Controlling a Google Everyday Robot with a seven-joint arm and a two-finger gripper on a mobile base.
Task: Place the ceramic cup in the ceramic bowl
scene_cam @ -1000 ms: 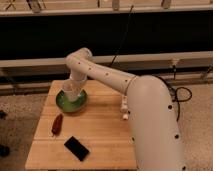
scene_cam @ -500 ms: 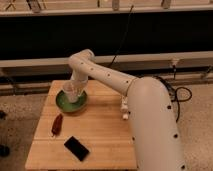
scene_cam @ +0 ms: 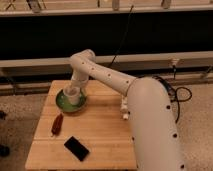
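From the one camera view I look down on a pale wooden surface [scene_cam: 100, 130] that fills the lower left of the frame, with speckled floor to either side and a dark wall band with pale horizontal rails across the top.

My arm [scene_cam: 150, 105] enters from the lower right as a thick white column, bends near the frame's centre and reaches up and left to an elbow above the far edge of the surface, then drops straight down toward the left part of the surface.

The ceramic bowl [scene_cam: 70, 101], green and glossy, sits on the surface at centre left of the frame. The ceramic cup [scene_cam: 73, 96], white and upright, stands inside the bowl, slightly toward its far side.

The pincer [scene_cam: 73, 89] is directly over the cup, right at its rim. The wrist covers the fingers, so I cannot tell whether they are apart or closed on the cup.

Below the bowl, toward the lower left, a small reddish-brown elongated object [scene_cam: 57, 124] lies on the surface. Further down and right of it lies a flat black rectangular object [scene_cam: 76, 148], turned diagonally. The black one is well apart from the bowl.

At the right of the frame, dark cables [scene_cam: 181, 94] loop on the floor behind the arm.
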